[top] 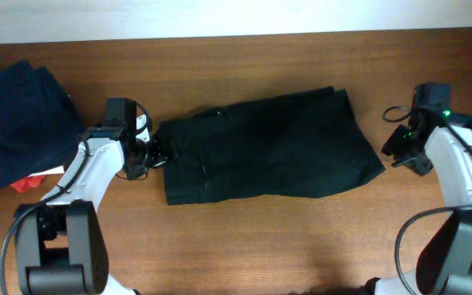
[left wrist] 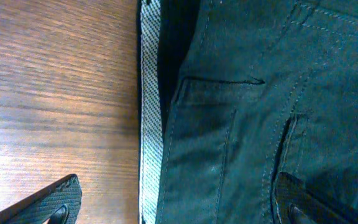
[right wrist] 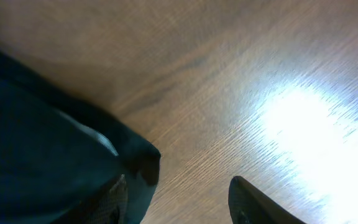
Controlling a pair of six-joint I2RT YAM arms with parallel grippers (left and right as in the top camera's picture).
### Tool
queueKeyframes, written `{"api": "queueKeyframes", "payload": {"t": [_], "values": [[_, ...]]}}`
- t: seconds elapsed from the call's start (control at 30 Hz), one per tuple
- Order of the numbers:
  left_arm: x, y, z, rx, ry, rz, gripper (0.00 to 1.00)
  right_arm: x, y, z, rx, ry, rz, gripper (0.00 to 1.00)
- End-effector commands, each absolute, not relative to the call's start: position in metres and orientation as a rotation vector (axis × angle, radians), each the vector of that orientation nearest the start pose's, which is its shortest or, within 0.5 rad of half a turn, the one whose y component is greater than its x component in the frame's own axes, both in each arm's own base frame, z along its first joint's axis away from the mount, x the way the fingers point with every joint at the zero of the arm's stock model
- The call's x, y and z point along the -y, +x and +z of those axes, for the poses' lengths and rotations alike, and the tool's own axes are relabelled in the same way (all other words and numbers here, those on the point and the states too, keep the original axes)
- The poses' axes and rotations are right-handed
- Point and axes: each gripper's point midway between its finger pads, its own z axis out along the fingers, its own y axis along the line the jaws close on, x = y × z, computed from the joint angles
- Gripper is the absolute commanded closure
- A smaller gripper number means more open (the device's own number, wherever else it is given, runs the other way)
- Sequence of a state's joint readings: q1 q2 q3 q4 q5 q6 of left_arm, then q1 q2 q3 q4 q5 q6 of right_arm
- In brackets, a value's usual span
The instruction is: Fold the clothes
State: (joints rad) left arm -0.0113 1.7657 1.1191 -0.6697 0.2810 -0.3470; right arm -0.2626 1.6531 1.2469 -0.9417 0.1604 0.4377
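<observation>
I have my left gripper [left wrist: 178,204] spread astride the waistband edge of the clothes [top: 269,147], ready to pinch; my right gripper [right wrist: 179,202], also spread, sits at the opposite corner, so both ends can lift together.

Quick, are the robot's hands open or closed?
Left gripper: open, over the edge of the black pants.
Right gripper: open, beside a corner of the pants.

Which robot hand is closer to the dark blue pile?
Left. The left gripper is at the edge of the black clothes nearest the blue pile; the right gripper is past their opposite end.
</observation>
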Motion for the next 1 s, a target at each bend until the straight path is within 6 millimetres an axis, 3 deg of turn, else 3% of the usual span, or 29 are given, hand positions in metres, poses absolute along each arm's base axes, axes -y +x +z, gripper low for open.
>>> {"api": "queueKeyframes", "payload": {"t": [0.0,0.03,0.07,0.1,0.13,0.2,0.23,0.3,0.37,0.43,0.57,0.67,0.8,0.87,0.97], "values": [[0.067,0.352,0.015,-2.961,-0.394,-0.57,0.02,0.105,0.334,0.121,-2.722,0.894,-0.14,0.43],[0.077,0.349,0.007,-2.982,-0.353,-0.627,0.05,0.099,0.332,0.12,-2.739,0.893,-0.101,0.43],[0.085,0.343,-0.004,-3.024,-0.34,-0.644,0.18,0.097,0.332,0.12,-2.745,0.892,-0.085,0.43],[0.088,0.34,-0.008,-3.044,-0.332,-0.643,0.23,0.096,0.331,0.119,-2.749,0.893,-0.08,0.43],[0.095,0.335,-0.01,-3.063,-0.31,-0.658,0.4,0.096,0.33,0.119,-2.754,0.894,-0.08,0.43],[0.101,0.333,-0.01,-3.07,-0.287,-0.66,0.94,0.09,0.332,0.119,-2.759,0.888,-0.024,0.43],[0.1,0.33,-0.01,-3.086,-0.294,-0.655,1.0,0.083,0.333,0.119,-2.767,0.871,0.031,0.4],[0.086,0.322,-0.012,-3.136,-0.342,-0.57,1.0,0.056,0.34,0.121,-2.81,0.652,0.242,0.41],[0.062,0.313,0.005,-3.226,-0.434,-0.444,1.0,0.025,0.347,0.125,-2.821,0.393,0.422,0.64],[0.057,0.313,0.03,-3.268,-0.453,-0.441,0.99,-0.009,0.348,0.128,-2.818,0.181,0.552,0.91],[0.057,0.324,0.089,-3.286,-0.414,-0.444,1.0,-0.077,0.34,0.114,-2.884,-0.123,0.636,0.96],[0.058,0.328,0.135,-3.278,-0.411,-0.445,0.99,-0.147,0.33,0.087,-2.929,-0.382,0.689,0.96],[0.058,0.328,0.157,-3.273,-0.41,-0.453,1.0,-0.213,0.321,0.054,-2.94,-0.529,0.781,0.96],[0.064,0.331,0.163,-3.251,-0.394,-0.507,0.99,-0.256,0.299,0.035,-2.942,-0.672,0.919,0.96],[0.08,0.342,0.177,-3.184,-0.302,-0.67,1.0,-0.297,0.271,0.007,-2.962,-0.814,0.958,0.96]]}}
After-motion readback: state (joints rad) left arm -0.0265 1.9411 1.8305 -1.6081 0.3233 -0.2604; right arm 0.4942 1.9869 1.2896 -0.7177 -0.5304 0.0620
